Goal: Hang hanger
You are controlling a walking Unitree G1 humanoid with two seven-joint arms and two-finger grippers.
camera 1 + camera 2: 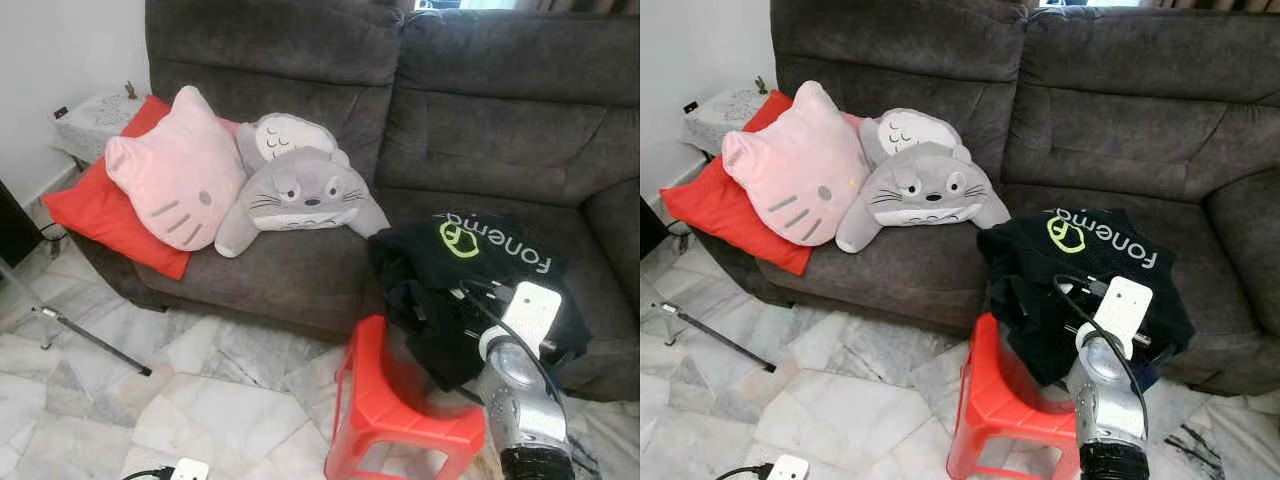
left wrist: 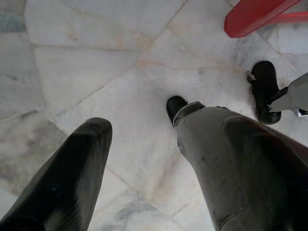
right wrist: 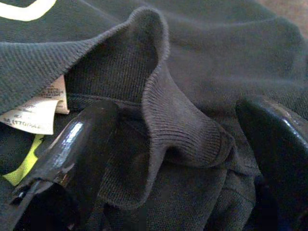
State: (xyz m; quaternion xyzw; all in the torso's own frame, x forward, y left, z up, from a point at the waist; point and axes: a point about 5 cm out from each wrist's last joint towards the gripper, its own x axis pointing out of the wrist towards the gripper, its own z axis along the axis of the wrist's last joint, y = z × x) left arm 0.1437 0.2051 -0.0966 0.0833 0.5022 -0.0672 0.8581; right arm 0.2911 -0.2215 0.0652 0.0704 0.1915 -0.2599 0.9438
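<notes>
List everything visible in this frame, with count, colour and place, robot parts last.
Sofa: one, dark grey, against the wall.
Cushion: one, red, sofa's left end.
Cat pillow: one, pink, on the cushion.
Plush: one, grey, mid-seat.
Shirt: one, black with green logo, seat's right front edge.
Stool: one, red, on marble floor.
Side table: one, pale cloth, left of sofa.
Right gripper: fingers open around shirt collar.
Left gripper: open, over floor.
</notes>
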